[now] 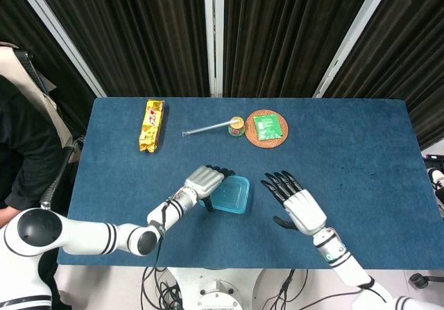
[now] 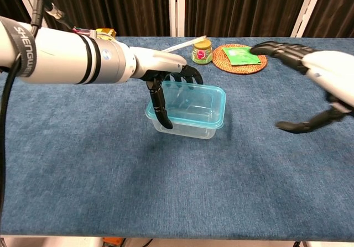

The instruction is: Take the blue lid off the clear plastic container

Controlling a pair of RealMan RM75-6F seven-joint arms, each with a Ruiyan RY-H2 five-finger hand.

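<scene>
A blue cloth-covered table (image 1: 361, 136) fills both views, backed by dark pleated curtains (image 1: 277, 32). The left hand (image 1: 203, 183) rests on the near-left end of the clear plastic container (image 2: 188, 114), thumb (image 2: 161, 104) hanging down against its side wall and the other fingers (image 2: 191, 73) curled over the top edge (the grip looks like a brace rather than a lift). The blue lid (image 1: 231, 194) sits on the container, which stands near the table's middle, toward the front edge. The right hand (image 1: 297, 204) hovers just to the right of the container, apart from it, palm turned inward, fingers spread wide and holding nothing.

Along the far side of the table lie 4 other things: a gold snack packet (image 1: 152, 125) at the left, a thin clear stick (image 1: 207, 127) leading to a small yellow-lidded jar (image 1: 237, 126), and a round woven coaster (image 1: 266, 127) carrying a green sachet (image 1: 266, 124). The jar stands just beside the coaster's left rim.
</scene>
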